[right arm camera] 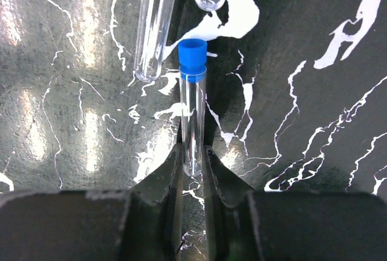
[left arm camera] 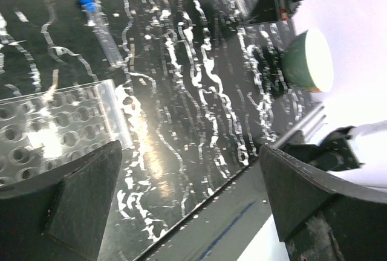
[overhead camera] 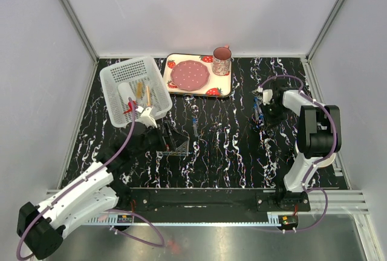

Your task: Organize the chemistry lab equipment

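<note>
My right gripper is shut on a clear tube with a blue cap, held just above the black marbled table; in the top view this gripper is at the right. Two clear tubes lie just beyond it. My left gripper is open and empty, next to the clear grid tube rack, which also shows in the top view. A blue-capped tube lies past the rack, near table centre. The red-capped white bottle and tan wooden sticks lie in the white basket.
The strawberry-printed tray with pink plate and mug stands at the back centre. White walls enclose the table on three sides. The arm-mount rail runs along the near edge.
</note>
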You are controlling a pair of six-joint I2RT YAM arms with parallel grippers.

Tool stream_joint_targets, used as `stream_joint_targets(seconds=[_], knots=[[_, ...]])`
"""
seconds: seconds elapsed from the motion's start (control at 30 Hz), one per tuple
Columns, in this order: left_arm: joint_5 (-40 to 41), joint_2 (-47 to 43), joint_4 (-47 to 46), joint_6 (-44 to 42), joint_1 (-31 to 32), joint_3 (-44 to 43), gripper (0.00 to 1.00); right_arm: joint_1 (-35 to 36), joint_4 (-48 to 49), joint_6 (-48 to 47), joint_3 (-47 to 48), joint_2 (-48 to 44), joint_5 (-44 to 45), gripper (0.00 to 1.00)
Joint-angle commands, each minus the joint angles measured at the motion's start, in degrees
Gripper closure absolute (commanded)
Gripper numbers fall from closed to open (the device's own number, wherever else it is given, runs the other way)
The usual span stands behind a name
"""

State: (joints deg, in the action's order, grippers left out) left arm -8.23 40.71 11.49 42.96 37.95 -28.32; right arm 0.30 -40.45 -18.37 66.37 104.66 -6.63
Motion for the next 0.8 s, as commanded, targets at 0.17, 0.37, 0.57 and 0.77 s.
stream_joint_targets(seconds=[0.17,0.37,0.57,0.77], knots=[[-16.63,9.99,-28.86,14.07,-0.51,1.33,0.01,-3.63,-1.21,-2.1,-2.91,-11.13,-12.24,0.9],[-22.35,24.73,-53.03,26.02,0.36,-0.15,0.01,-3.63,-9.71,-12.0,-2.3,-17.03,-38.59,0.89],[-20.96,38.55,-59.39,29.37,4.67,-10.5,0.01,-3.28,-22.98,-25.38,0.86,-18.09,-57.25,0.88],[-16.3,49.98,-46.52,24.99,8.36,-23.16,0.04,-2.67,-29.6,-32.69,2.63,-16.42,-60.43,0.88]])
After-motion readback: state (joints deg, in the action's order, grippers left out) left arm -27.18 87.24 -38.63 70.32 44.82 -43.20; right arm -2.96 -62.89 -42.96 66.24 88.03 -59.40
